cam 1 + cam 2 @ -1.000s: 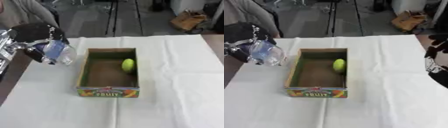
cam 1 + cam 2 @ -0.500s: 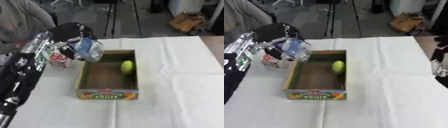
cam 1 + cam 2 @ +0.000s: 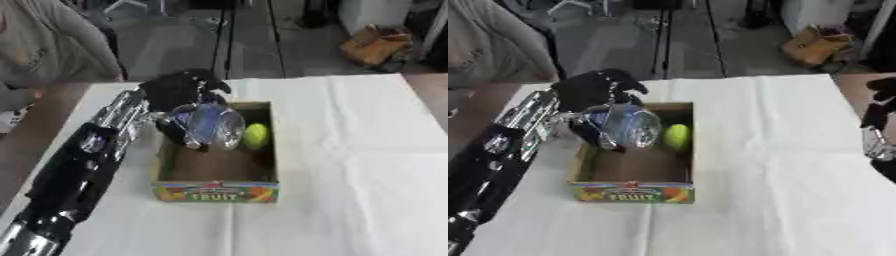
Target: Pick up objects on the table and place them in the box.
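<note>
Left robot hand opening round clear container, held over box beside yellow-green ball. Best lowered onto bare box floor before fully letting go.

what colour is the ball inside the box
Yellow-green; the ball shows best in the left eye view, lying in the box.
</note>
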`<state>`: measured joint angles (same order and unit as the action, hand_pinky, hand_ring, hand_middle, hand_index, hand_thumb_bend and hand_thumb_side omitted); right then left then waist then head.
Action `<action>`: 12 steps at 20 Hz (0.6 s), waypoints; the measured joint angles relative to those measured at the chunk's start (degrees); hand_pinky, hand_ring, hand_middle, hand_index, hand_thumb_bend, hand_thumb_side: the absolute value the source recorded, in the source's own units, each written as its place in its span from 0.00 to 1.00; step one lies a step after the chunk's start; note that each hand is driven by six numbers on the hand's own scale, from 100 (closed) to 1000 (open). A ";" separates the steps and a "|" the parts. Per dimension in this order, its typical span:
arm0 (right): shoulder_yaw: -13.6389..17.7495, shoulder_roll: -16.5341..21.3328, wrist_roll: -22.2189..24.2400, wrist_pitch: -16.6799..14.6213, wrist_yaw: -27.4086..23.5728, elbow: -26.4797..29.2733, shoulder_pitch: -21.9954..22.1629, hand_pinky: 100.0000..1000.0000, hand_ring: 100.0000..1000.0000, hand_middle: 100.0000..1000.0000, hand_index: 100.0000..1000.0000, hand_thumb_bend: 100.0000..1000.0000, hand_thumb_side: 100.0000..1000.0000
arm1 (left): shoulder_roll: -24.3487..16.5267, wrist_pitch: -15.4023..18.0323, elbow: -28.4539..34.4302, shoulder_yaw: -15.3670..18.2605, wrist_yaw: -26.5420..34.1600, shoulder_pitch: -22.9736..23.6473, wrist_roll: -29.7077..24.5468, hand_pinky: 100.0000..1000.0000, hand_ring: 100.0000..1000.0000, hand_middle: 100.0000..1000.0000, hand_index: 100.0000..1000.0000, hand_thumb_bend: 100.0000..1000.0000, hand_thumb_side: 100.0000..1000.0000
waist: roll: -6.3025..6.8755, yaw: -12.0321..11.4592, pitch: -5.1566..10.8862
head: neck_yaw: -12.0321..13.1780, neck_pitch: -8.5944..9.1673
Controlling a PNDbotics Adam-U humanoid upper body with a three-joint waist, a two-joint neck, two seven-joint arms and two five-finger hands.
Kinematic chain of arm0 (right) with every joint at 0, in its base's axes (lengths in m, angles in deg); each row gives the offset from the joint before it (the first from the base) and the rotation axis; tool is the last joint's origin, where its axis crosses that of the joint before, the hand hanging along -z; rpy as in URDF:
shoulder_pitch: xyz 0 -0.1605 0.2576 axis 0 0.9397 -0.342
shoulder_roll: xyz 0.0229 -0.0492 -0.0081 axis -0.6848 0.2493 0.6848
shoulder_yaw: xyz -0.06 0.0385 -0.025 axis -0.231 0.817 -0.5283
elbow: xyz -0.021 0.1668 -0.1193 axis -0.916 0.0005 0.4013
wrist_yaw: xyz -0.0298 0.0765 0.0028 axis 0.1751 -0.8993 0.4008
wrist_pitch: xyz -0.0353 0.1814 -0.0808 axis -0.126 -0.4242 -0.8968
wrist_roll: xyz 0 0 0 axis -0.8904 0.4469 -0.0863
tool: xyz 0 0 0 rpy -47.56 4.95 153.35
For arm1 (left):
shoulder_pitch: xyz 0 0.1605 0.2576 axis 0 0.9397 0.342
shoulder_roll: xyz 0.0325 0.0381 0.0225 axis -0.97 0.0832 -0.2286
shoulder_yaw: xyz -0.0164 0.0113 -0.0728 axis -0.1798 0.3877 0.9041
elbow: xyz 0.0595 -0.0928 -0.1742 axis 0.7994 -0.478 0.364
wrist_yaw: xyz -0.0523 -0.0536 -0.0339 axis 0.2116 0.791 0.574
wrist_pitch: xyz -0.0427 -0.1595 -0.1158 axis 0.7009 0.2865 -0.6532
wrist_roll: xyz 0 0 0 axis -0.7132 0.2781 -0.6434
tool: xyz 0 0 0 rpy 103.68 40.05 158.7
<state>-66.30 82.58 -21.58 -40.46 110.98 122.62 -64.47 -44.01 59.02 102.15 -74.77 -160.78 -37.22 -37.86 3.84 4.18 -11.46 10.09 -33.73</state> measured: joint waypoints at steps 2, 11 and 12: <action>0.00 0.00 0.01 0.00 0.00 0.00 0.00 0.48 0.51 0.54 0.75 0.00 0.08 | 0.00 -0.27 0.19 -0.01 -1.87 0.14 1.48 1.00 0.95 0.90 0.91 1.00 0.92 | 0.00 -0.10 0.00 | 0.20 0.10; 0.09 -0.03 0.09 0.40 0.00 0.00 0.91 0.48 0.51 0.54 0.75 0.00 0.10 | -3.27 -3.06 4.85 2.91 2.50 5.32 8.64 0.80 0.81 0.79 0.83 0.78 0.70 | -0.72 -2.23 0.24 | -0.52 0.13; 0.10 -0.05 0.08 0.50 0.00 0.00 1.19 0.48 0.50 0.54 0.75 0.00 0.10 | -4.32 -4.14 6.02 4.19 6.25 6.91 9.18 0.74 0.79 0.77 0.82 0.75 0.68 | -0.88 -2.71 0.34 | -0.75 0.09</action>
<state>-66.20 82.53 -21.50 -39.96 110.98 122.62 -63.28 -48.33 54.88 108.16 -70.58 -154.53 -30.31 -28.68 2.96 1.47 -11.12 9.34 -33.64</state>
